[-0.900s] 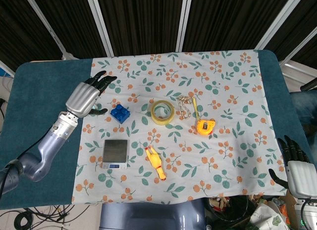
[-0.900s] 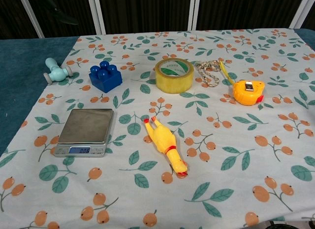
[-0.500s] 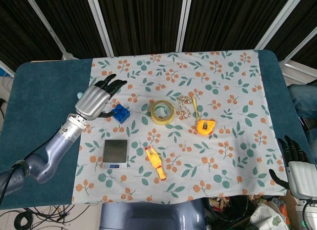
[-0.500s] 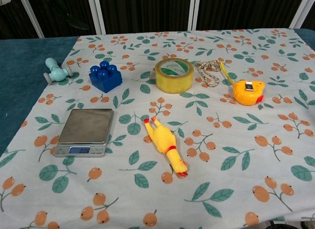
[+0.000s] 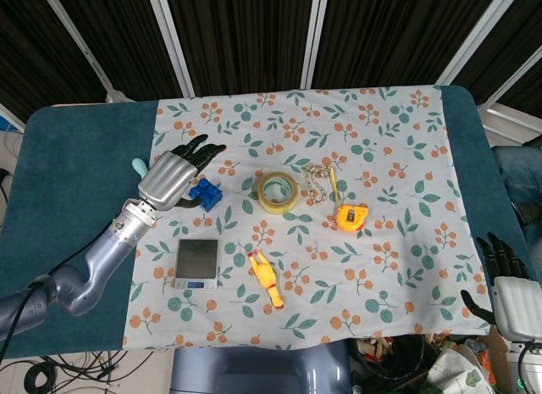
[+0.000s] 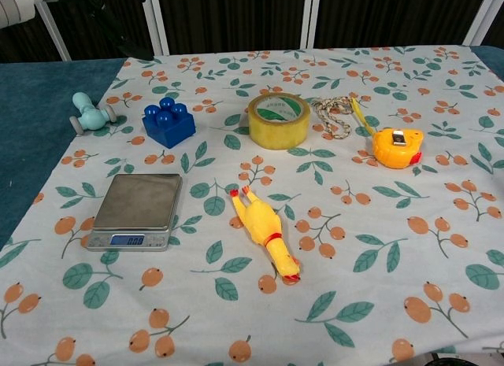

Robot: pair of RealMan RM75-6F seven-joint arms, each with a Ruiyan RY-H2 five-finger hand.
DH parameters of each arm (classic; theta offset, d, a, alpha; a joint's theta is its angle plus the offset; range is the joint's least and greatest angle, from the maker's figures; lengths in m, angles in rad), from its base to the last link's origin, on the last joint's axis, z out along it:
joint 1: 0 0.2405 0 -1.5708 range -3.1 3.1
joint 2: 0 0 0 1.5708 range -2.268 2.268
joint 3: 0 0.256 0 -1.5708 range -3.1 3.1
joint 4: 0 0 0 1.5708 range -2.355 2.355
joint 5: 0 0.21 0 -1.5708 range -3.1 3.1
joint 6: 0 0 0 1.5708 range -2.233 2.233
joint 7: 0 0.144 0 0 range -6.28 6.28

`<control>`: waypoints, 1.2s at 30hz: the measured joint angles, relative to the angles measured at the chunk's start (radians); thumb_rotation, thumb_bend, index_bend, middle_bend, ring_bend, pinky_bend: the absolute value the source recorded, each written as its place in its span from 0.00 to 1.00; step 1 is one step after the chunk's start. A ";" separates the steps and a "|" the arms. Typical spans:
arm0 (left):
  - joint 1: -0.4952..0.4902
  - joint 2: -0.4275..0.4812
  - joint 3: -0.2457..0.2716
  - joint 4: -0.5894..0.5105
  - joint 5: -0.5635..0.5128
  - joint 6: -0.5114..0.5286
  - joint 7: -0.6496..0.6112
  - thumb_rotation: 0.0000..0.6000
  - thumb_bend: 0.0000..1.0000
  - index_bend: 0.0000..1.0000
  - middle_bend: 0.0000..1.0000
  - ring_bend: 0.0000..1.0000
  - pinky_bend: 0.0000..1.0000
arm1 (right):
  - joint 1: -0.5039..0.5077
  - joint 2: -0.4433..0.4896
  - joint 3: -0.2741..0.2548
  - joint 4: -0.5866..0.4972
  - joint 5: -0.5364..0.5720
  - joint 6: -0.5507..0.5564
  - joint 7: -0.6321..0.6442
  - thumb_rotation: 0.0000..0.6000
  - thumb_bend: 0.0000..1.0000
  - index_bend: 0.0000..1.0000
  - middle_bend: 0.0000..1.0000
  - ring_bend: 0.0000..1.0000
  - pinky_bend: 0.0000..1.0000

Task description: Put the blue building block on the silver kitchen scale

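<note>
The blue building block (image 5: 206, 195) (image 6: 168, 123) stands on the floral cloth, behind the silver kitchen scale (image 5: 196, 263) (image 6: 137, 210). My left hand (image 5: 175, 174) hovers over the block's left side in the head view, fingers spread and empty, partly covering it. In the chest view only a bit of that hand (image 6: 16, 4) shows at the top left corner. My right hand (image 5: 508, 294) rests off the table at the lower right, fingers apart, holding nothing.
A yellow tape roll (image 5: 278, 191), a coiled cord (image 5: 318, 180), an orange tape measure (image 5: 351, 216) and a yellow rubber chicken (image 5: 265, 276) lie on the cloth. A small teal dumbbell toy (image 6: 90, 114) sits left of the block.
My left hand has moved right and a little nearer to my body, from beside the block to over its left side. The block, scale and right hand have not moved.
</note>
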 measured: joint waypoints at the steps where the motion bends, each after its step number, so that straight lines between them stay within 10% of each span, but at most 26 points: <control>1: 0.002 0.004 -0.002 -0.012 0.000 0.005 -0.007 1.00 0.13 0.08 0.22 0.15 0.41 | 0.000 0.000 0.000 0.000 0.000 0.000 0.000 1.00 0.19 0.00 0.00 0.05 0.18; 7: 0.029 0.071 -0.005 -0.153 -0.022 0.011 -0.051 1.00 0.29 0.08 0.51 0.57 0.78 | -0.002 0.002 0.002 -0.001 0.007 0.000 0.004 1.00 0.19 0.00 0.00 0.05 0.18; 18: 0.223 0.374 0.124 -0.607 -0.071 0.035 -0.025 1.00 0.46 0.19 0.66 0.67 0.88 | -0.002 0.004 0.002 -0.005 0.007 -0.001 0.003 1.00 0.19 0.00 0.00 0.05 0.18; 28: 0.401 0.420 0.391 -0.625 0.178 0.082 0.070 1.00 0.46 0.13 0.67 0.68 0.88 | -0.002 0.002 0.001 -0.007 0.007 -0.001 -0.008 1.00 0.19 0.00 0.00 0.05 0.18; 36: 0.466 0.358 0.444 -0.581 0.214 0.068 0.154 1.00 0.46 0.13 0.66 0.67 0.88 | -0.002 0.004 0.001 -0.008 0.010 -0.004 -0.006 1.00 0.19 0.00 0.00 0.05 0.18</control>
